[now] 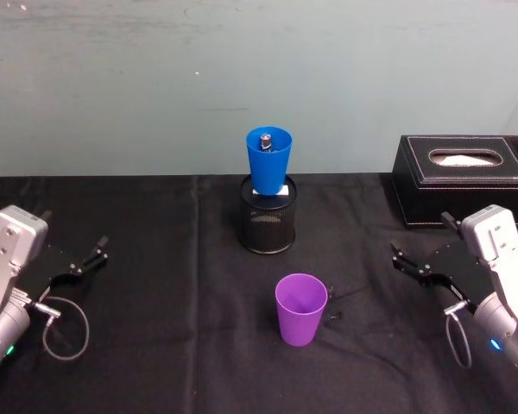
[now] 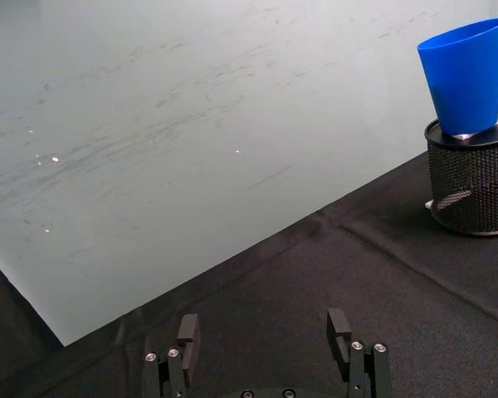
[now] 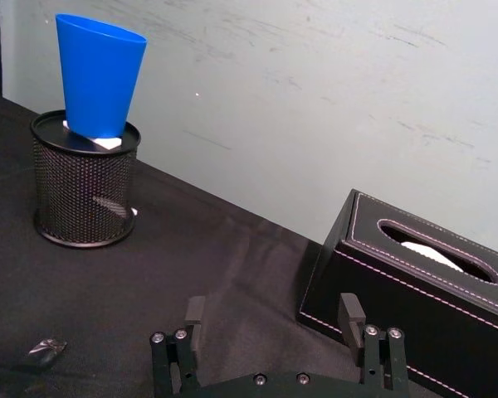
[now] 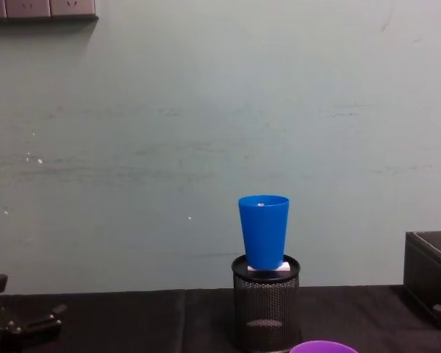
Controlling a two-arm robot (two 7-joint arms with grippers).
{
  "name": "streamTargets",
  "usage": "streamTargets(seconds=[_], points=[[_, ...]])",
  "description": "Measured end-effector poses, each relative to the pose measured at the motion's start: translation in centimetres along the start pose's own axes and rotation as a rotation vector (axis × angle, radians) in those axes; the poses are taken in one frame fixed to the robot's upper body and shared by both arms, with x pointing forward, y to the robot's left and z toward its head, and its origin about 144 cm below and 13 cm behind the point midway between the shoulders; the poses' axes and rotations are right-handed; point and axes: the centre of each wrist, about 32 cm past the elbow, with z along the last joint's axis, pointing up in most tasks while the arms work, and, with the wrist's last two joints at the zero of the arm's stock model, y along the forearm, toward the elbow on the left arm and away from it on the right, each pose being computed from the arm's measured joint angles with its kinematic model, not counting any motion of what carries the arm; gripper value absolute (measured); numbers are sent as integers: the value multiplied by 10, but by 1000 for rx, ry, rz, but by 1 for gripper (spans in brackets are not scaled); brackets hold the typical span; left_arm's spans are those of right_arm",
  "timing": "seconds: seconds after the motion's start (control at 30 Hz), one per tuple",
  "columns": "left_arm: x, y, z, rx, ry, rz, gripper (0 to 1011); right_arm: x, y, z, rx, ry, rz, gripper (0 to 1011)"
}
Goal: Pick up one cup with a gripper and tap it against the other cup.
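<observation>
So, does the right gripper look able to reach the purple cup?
Probably yes: the right gripper, jaws open, faces the upright purple cup across black cloth, with just a small dark scrap lying beside the cup.

wall: pale green, scuffed | table: black cloth | sockets, perhaps, top-left

other cup is seated atop pen holder, apparently on a block; one cup is placed before it; tissue box rear right.

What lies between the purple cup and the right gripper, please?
Head view: a small dark scrap beside the purple cup, then bare cloth up to the right gripper.
</observation>
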Motion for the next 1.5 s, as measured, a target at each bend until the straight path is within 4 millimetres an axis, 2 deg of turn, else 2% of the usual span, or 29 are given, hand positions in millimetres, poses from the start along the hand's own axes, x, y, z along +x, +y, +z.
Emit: streamTargets(seconds=[0.47, 0.77, 1.17, 1.5], points=[[0, 0, 0, 0, 0, 0, 1000, 0, -1, 0, 6, -3, -1, 1003], [0, 0, 0, 0, 0, 0, 1000, -2, -16, 9, 74, -13, 15, 1003], [0, 0, 0, 0, 0, 0, 1000, -24, -49, -5, 142, 113, 236, 1003], [0, 0, 0, 0, 0, 0, 1000, -41, -52, -16, 138, 179, 371, 1003]])
